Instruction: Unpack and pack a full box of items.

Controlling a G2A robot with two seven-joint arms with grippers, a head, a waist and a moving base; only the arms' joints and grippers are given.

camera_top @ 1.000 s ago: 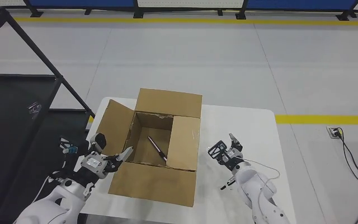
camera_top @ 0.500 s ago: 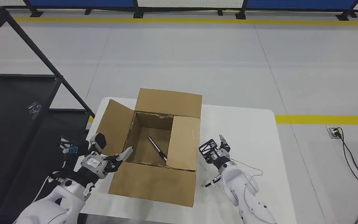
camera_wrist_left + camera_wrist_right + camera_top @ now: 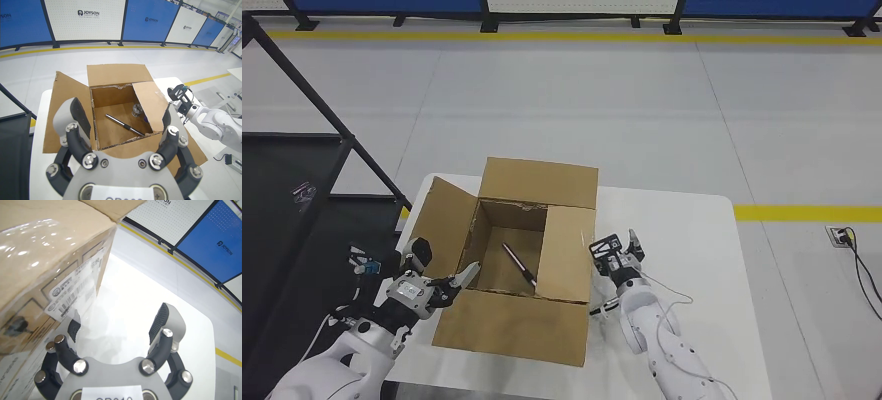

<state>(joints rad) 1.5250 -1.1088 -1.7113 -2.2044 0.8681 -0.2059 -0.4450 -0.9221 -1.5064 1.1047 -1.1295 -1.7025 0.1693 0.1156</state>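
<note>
The brown cardboard box (image 3: 512, 325) sits open at the middle of the top view, towards the left end of the white table (image 3: 692, 260). Three of its flaps are folded outward: one to the far side, one to the left and one towards me. The fourth flap (image 3: 570, 252), on the right, stands half raised and leans over the opening.

On the box floor lies a slim metal rod with a darker sleeve part-way along it (image 3: 124, 126), set at a slant. Near it stands a small silvery spool-shaped part (image 3: 136, 110). Just beside that, a bit of something purple (image 3: 145, 119) peeks from under the raised flap; I cannot tell what it is.

My left gripper (image 3: 446, 260) hangs at the lower left of the top view, at the box's near-left corner above the flaps. Its fingers are spread wide and hold nothing.

My right gripper (image 3: 615, 245) is just right of the box. It is close against the outer wall, which carries a white printed label under clear tape (image 3: 75, 291). It is also spread wide with nothing between the pads. One pad (image 3: 72, 328) is right at the wall, and I cannot tell whether it touches.

A yellow floor line (image 3: 802, 212) runs off to the right edge.
</note>
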